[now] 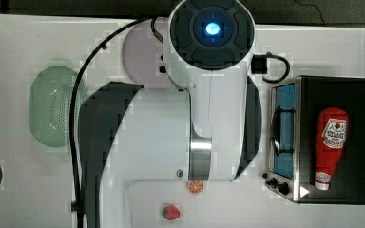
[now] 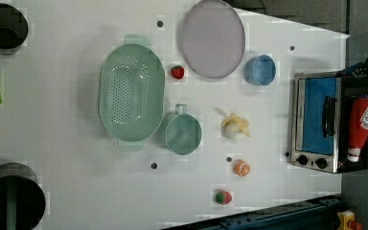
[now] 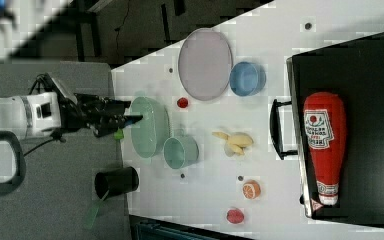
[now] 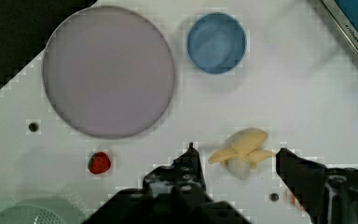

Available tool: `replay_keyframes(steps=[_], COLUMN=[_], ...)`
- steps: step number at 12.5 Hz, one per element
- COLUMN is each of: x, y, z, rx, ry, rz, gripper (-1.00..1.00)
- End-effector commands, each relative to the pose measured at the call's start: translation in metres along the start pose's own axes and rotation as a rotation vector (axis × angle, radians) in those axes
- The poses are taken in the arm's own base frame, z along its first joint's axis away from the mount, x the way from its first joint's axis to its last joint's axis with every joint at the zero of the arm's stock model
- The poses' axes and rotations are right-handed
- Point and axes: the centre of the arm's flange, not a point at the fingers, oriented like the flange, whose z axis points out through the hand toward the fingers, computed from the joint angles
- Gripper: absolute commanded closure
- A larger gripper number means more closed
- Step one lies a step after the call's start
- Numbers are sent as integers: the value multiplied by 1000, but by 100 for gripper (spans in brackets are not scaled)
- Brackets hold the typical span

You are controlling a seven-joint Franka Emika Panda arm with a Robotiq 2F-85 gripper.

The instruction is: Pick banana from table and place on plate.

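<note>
One arm: a single Franka, its claw [image 4: 235, 175] seen from the wrist view and, from the side, in the right view [image 3: 130, 119].
Claw state: jaws parted fairly wide and holding nothing; worktop shows between the two dark fingers.
Banana place: the banana [image 2: 235, 126] lies on the bare worktop [image 2: 67, 158] around its middle, well apart from every edge, between the teal cup [image 2: 183, 133] and the toaster oven [image 2: 316, 120].
Key relation: in the wrist view the banana [image 4: 244, 151] sits in the gap between the fingers, nearer one of them than the other, and looks well below the claw, so I judge the coming move to be mostly a straight descent with a small sideways trim.
Long axis: the peeled, splayed shape makes this hard to fix; in the wrist view its longer run seems to lie roughly across the gap from finger to finger, so a turn of the wrist may be needed to close over the narrow way.
Plate: the plate [image 2: 213, 38] lies bare near a far worktop edge, just beside the blue bowl [image 2: 259, 70], and well apart from the banana.
Nearby things: an orange slice [image 2: 242, 167] sits near the banana; two strawberries [image 2: 177, 72] lie farther off.
Hidden: in the top view the arm [image 1: 209, 95] covers the middle of the worktop and part of the plate.
Hard to make out: whether the banana's pale stub end is a separate piece, and how high the claw hangs.
</note>
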Motion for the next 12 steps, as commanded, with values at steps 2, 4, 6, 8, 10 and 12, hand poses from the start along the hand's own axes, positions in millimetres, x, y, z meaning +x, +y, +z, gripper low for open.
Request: replay_keyframes(steps=[2, 4, 6, 8, 10, 12], x=[-119, -117, -104, -89, -77, -67], y=[132, 129, 118, 104, 92, 81], z=[-97, -86, -60, -22, 28, 79], rx=[25, 9, 0, -3, -24, -34], ry=[15, 0, -8, -12, -33, -44], rz=[268, 267, 265, 262, 240, 210], gripper=[-81, -100, -100, -100, -100, -100])
